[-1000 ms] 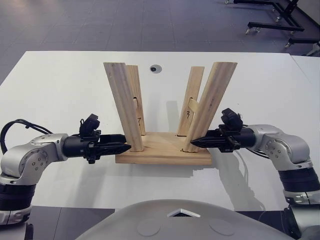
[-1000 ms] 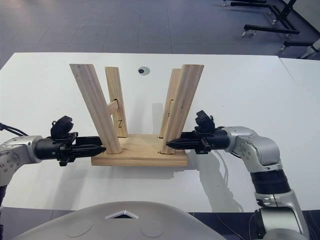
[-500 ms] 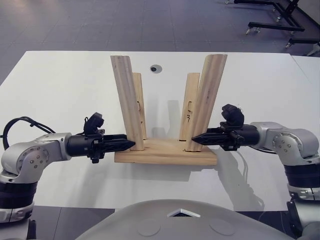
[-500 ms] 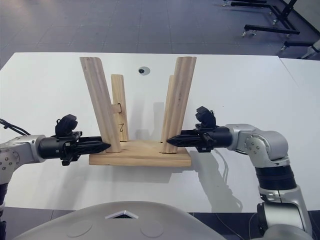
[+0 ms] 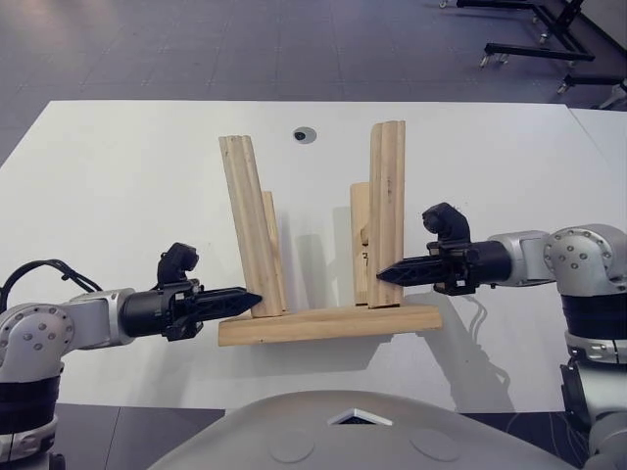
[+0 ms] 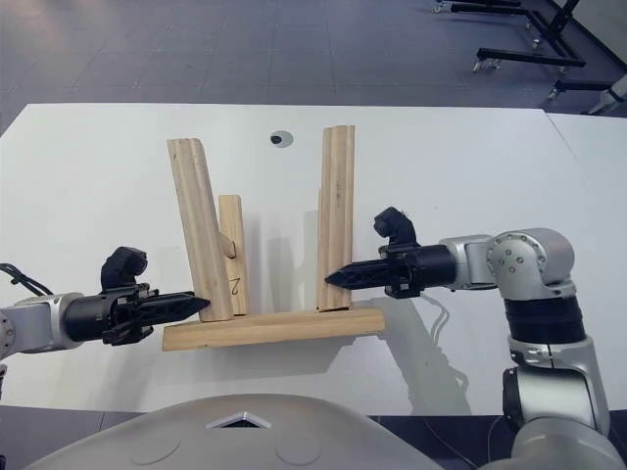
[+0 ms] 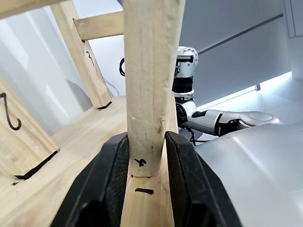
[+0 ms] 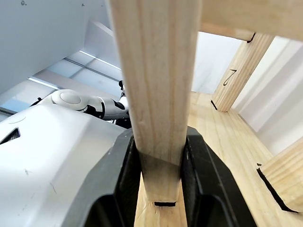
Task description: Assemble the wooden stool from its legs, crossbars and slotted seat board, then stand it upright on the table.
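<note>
Tipped nearly onto its side, the pale wooden four-legged stool (image 5: 387,211) is held with its seat board (image 5: 328,324) on edge, midway along the white table's (image 5: 118,176) near edge. Its near legs (image 5: 250,225) are pinched at their bases, one by the black left gripper (image 5: 245,297), one by the black right gripper (image 5: 384,275), presumably so it can be flipped upright.

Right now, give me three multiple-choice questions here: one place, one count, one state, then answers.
1. Where does the black left gripper clamp the pale wooden stool? A) a near leg's base B) the seat's edge C) a leg's top end
2. How many legs extend from the flat wooden seat board? A) two B) three C) four
3. How is the stool turned? A) seat uppermost B) on its side C) legs uppermost
Answers: 1 A, its fingers flank the leg just beside the board; 2 C, two near, two behind; 3 B, the board stands on edge.
</note>
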Robot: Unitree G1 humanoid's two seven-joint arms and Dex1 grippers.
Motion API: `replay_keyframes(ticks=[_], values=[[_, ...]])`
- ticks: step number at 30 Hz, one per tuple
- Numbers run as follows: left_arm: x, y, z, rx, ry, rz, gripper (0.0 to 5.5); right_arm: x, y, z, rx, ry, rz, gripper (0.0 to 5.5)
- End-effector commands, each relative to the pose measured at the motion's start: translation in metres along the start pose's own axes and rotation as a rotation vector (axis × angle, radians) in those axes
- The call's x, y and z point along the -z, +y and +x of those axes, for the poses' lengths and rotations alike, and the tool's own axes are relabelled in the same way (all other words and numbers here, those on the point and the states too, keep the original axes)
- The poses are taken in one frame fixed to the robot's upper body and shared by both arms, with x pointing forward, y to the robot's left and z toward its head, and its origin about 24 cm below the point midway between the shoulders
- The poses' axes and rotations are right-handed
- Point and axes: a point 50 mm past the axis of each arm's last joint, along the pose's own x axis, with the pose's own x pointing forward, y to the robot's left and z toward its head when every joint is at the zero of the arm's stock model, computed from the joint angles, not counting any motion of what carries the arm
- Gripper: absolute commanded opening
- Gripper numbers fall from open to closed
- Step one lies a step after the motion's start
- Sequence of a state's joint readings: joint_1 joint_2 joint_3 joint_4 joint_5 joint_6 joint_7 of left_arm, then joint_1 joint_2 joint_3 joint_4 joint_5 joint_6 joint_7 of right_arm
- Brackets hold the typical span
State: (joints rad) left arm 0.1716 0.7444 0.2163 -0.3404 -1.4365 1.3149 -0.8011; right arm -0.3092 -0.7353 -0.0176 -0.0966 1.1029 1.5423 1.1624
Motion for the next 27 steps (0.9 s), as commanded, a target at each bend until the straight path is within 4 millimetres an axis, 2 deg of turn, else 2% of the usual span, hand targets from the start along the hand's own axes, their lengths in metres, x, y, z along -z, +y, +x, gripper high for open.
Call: replay_keyframes(ticks=[1, 2, 4, 7, 12, 15, 19, 22, 24, 27], values=[[-0.001, 0.007, 0.008, -0.043, -0.069, 0.008, 1.44, -0.004, 0.003, 0.005, 0.022, 0.042, 0.017, 1.02], [-0.003, 0.01, 0.007, -0.063, -0.092, 0.009, 1.6, -0.004, 0.0, 0.005, 0.039, 0.041, 0.022, 1.02], [-0.007, 0.012, 0.007, -0.083, -0.101, 0.019, 1.95, -0.003, -0.005, 0.005, 0.073, 0.029, 0.019, 1.58], [-0.01, 0.013, 0.006, -0.098, -0.101, 0.027, 2.36, -0.007, -0.01, 0.002, 0.107, -0.008, 0.003, 2.07], [-0.014, 0.014, 0.003, -0.112, -0.095, 0.038, 3.15, -0.012, -0.011, -0.012, 0.139, -0.058, -0.003, 3.0], [-0.017, 0.014, -0.001, -0.115, -0.106, 0.055, 3.31, -0.012, -0.007, -0.02, 0.144, -0.073, -0.013, 3.55], [-0.021, 0.005, -0.001, -0.087, -0.074, 0.13, 3.31, -0.012, 0.008, -0.038, 0.082, -0.176, -0.087, 3.55], [-0.026, 0.0, -0.004, -0.074, -0.087, 0.176, 3.31, -0.003, 0.016, -0.048, 0.076, -0.221, -0.127, 3.55], [-0.026, -0.006, -0.01, -0.096, -0.085, 0.223, 3.31, 0.006, 0.015, -0.054, 0.156, -0.244, -0.21, 3.55], [-0.027, -0.019, -0.03, -0.203, -0.112, 0.371, 3.31, 0.022, 0.008, -0.063, 0.396, -0.261, -0.411, 3.55]])
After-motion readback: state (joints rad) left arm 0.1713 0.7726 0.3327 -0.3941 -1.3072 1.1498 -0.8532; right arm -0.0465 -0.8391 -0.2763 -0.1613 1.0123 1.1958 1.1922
